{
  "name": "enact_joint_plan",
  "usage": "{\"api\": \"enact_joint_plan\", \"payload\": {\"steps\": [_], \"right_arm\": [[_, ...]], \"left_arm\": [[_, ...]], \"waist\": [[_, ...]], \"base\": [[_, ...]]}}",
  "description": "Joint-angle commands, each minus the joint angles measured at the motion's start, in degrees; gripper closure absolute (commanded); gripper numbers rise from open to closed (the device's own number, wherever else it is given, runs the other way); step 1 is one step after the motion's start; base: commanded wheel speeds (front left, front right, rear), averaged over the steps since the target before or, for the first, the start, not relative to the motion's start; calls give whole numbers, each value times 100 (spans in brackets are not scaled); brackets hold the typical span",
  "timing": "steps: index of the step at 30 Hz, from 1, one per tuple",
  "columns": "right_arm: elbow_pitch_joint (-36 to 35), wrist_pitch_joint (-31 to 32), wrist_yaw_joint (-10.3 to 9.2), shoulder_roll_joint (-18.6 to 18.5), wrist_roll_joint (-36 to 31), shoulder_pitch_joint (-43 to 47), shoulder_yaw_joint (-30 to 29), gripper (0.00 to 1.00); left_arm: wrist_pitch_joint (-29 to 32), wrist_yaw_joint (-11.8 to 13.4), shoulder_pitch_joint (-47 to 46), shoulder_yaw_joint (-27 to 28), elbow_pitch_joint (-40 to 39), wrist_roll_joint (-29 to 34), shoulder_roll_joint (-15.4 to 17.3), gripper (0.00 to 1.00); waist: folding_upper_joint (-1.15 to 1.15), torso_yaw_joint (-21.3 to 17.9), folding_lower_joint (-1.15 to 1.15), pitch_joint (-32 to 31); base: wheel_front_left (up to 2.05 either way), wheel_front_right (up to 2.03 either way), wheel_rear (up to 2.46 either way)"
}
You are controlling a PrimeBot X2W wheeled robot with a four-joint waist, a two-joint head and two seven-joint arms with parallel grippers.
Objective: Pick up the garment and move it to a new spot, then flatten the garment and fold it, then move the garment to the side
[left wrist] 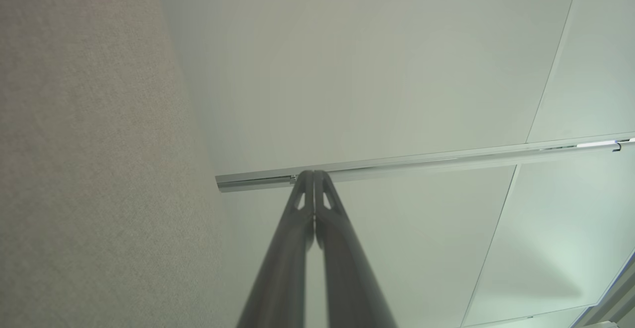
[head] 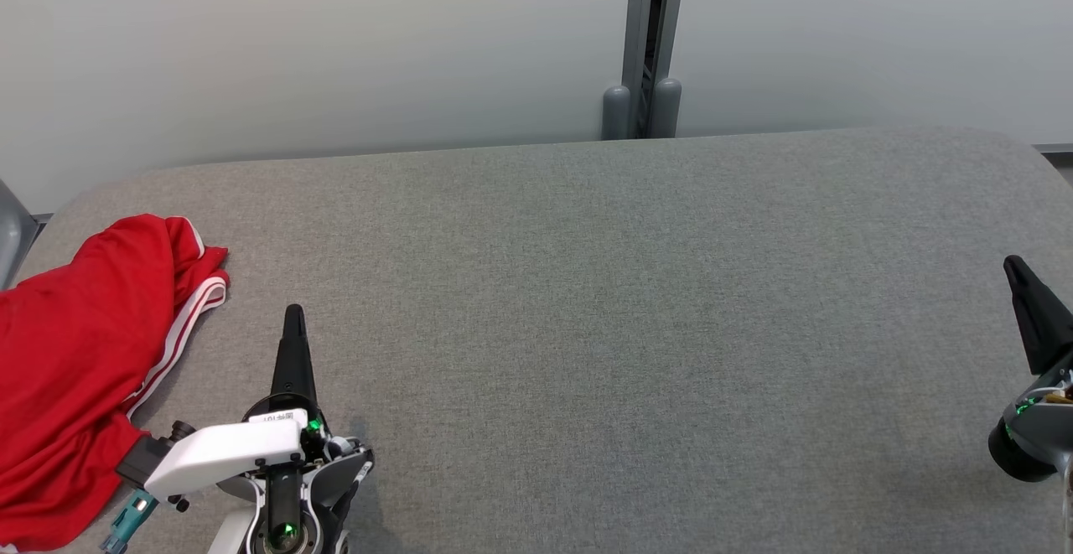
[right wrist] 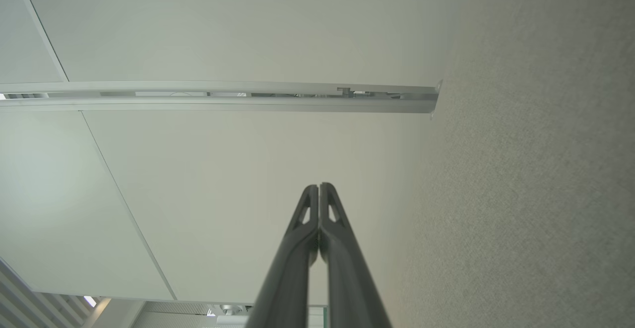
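Observation:
A red garment (head: 80, 353) with white trim lies bunched at the left edge of the grey cloth-covered table (head: 603, 302), partly cut off by the head view's left border. My left gripper (head: 294, 313) hovers just right of it, fingers pressed together and empty, apart from the cloth. Far off at the table's right edge stands my right gripper (head: 1014, 265), also shut with nothing in it. In the left wrist view the left gripper (left wrist: 313, 173) points past the table toward the pale wall. The right gripper (right wrist: 319, 185) does the same in its own wrist view.
A pale wall with a grey vertical post (head: 644, 43) rises behind the table's far edge. The grey surface runs wide between the two grippers. A grey object (head: 10, 235) peeks in at the far left beyond the table's rounded corner.

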Motion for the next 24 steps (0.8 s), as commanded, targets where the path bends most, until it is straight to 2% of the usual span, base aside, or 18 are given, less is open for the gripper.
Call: {"api": "enact_joint_plan", "payload": {"steps": [1,9,10,19,24], "right_arm": [[-4,33,2,-20,-8,-51,-17,100],[-4,33,2,-20,-8,-51,-16,100],[-1,-1,0,0,-1,0,1,0],[-186,-330,0,87,-150,138,178,0],[-366,-687,1,43,-437,194,420,0]], "left_arm": [[-9,-22,-100,20,-6,16,21,100],[-9,-22,-100,20,-6,16,21,100],[0,0,-1,0,-1,0,0,0],[44,2,-41,23,2,23,27,0],[17,1,-135,3,-56,263,105,0]], "waist": [[0,0,0,0],[0,0,0,0],[0,0,0,0],[0,0,0,4],[0,0,0,8]], "base": [[0,0,0],[0,0,0],[0,0,0],[0,0,0],[0,0,0]]}}
